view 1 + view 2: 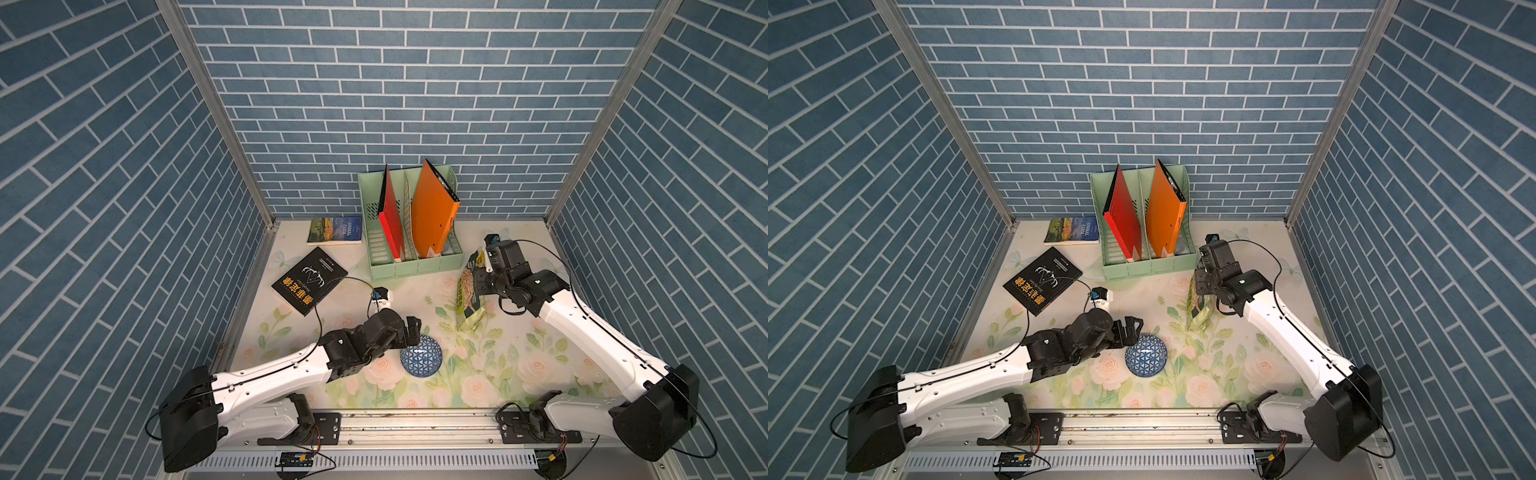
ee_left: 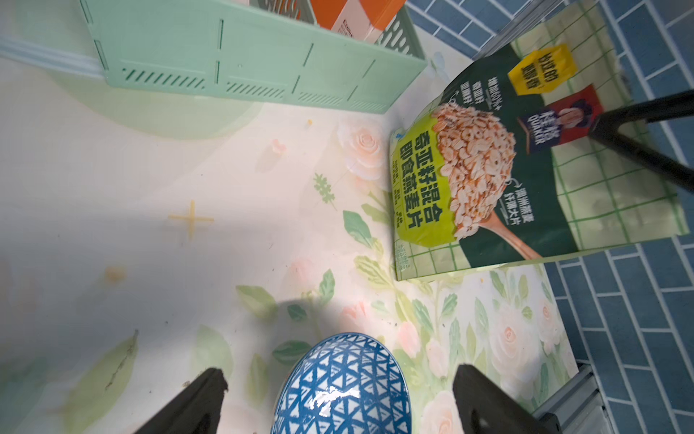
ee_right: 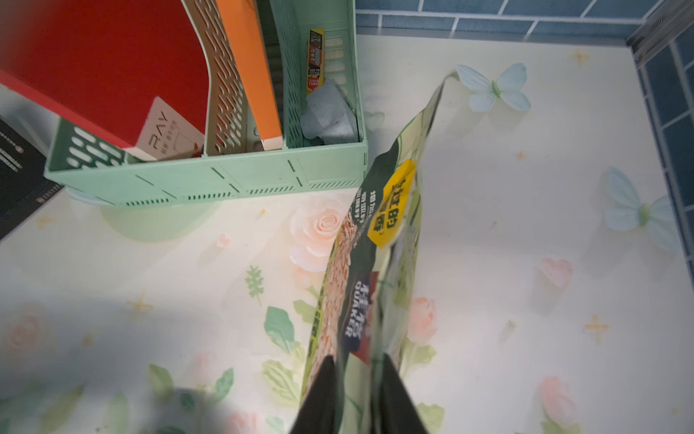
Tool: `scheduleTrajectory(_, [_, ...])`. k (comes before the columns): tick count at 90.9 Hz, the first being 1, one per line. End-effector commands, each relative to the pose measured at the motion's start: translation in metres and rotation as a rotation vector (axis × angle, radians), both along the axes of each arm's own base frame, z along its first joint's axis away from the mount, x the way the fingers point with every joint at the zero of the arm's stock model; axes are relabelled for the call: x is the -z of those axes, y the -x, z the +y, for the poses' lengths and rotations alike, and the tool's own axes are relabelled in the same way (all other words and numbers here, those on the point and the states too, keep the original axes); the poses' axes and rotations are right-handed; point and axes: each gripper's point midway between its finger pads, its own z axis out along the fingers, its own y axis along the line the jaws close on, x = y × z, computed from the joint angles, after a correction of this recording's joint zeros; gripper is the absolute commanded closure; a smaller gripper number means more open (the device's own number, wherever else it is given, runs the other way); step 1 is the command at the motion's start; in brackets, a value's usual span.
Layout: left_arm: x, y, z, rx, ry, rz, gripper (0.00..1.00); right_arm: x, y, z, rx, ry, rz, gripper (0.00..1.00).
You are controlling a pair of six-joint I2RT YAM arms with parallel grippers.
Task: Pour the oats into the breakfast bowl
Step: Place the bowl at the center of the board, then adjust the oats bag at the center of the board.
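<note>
One pouch [image 1: 467, 291], one bowl [image 1: 421, 356], two books [image 1: 336, 229] [image 1: 309, 279], two folders [image 1: 392, 216] [image 1: 434, 212]. My right gripper [image 3: 356, 362] pinches the crinkly green pouch; my left gripper [image 2: 340, 375] stands open by the blue-triangled bowl.

We count one breakfast bowl [image 1: 420, 360] and one oats pouch [image 1: 468, 291], at one o'clock from it. Two books lie flat, a black book [image 1: 309, 279] at ten and a landscape book [image 1: 335, 230] at eleven. At twelve stands one green file rack [image 1: 411, 266] with two folders, a red folder [image 1: 390, 216] and an orange folder [image 1: 434, 212]. There are two grippers, the left gripper [image 2: 338, 375] and the right gripper [image 3: 355, 364].
</note>
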Motion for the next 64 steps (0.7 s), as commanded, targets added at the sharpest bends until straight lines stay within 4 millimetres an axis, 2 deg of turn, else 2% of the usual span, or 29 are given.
scheduleTrajectory(1, [-0.015,-0.011,0.0,-0.018,0.009,-0.088,0.0,-0.006,0.006,-0.007,0.017,0.062,0.005,0.99])
scheduleTrajectory(30, [-0.051,-0.035,-0.024,-0.024,0.052,-0.171,0.0,-0.038,0.03,0.013,0.012,-0.062,-0.036,1.0])
scheduleTrajectory(57, [-0.062,-0.048,-0.056,0.009,0.09,-0.173,0.0,-0.031,0.058,0.028,0.002,-0.192,-0.03,1.0])
scheduleTrajectory(64, [-0.064,-0.05,-0.06,0.01,0.092,-0.173,0.01,-0.036,0.059,0.024,0.012,-0.213,-0.062,0.81])
